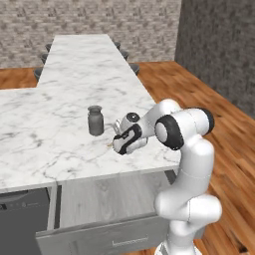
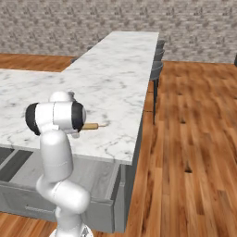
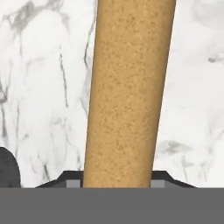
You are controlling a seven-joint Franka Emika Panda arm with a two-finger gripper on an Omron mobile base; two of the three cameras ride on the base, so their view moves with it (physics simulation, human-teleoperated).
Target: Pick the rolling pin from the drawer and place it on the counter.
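The white arm rises from its base in front of the open drawer (image 1: 99,234), bends at a dark-jointed elbow above the drawer and reaches forward and down over the counter (image 1: 60,114). The gripper (image 1: 115,145) is low over the marble, just right of the jar (image 1: 95,120). In the hand view its finger tips (image 3: 72,180) sit either side of the rolling pin (image 3: 127,96), closed on it.

Rolling pin (image 3: 127,92): I am seeing its tan wooden barrel running from top to bottom, slightly tilted.
Counter (image 3: 43,87): white, grey-veined marble is lying behind it on both sides.
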